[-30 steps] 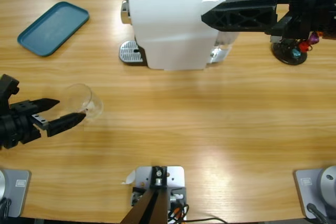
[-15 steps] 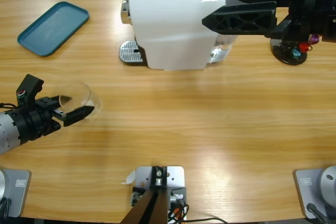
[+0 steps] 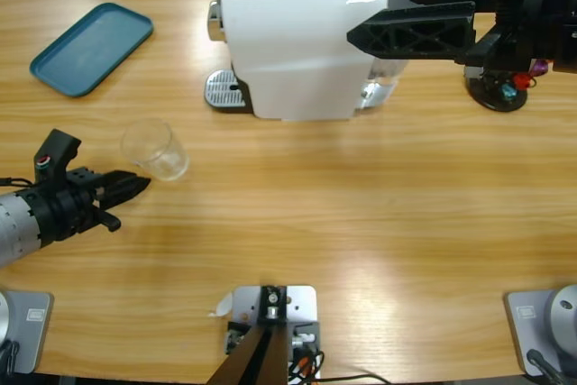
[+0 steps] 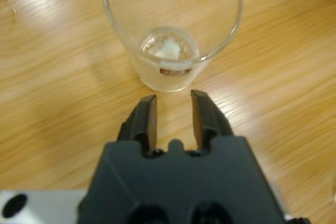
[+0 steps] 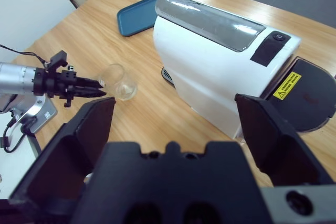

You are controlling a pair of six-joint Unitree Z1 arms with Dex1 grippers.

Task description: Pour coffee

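We see open tabletop (image 3: pixel 361 223) across mid/lower frame; coffee machine (image 3: pixel 288 42) blocks top centre, tray (image 3: pixel 90 47) upper left, glass (image 3: pixel 155 149) w/ left gripper (image 3: pixel 135 186) just beside.

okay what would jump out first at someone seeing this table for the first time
Most likely the big white coffee machine at the table's far middle, with the right gripper held wide open beside its upper end. Next, the clear glass standing upright near the left edge, the left gripper just short of it, jaws slightly apart. A teal tray lies in the far left corner.
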